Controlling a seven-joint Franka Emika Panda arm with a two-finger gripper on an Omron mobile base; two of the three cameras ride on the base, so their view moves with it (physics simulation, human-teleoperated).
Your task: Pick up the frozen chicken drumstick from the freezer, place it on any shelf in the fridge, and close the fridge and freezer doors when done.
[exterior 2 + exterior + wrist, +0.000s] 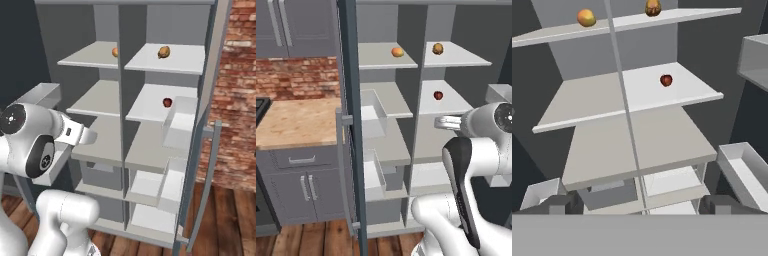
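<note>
Drumstick (653, 7) sits on the top shelf (702, 16) at twelve o'clock in the hand view, orange fruit (586, 17) at eleven. Hand (640, 204) spread wide, empty, well below; reaching up is next

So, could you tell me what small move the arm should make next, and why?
Probably raise and extend the gripper toward the frozen chicken drumstick on the top shelf: both doors stand open, the open fingers hold nothing, and the drumstick sits well above them.
</note>
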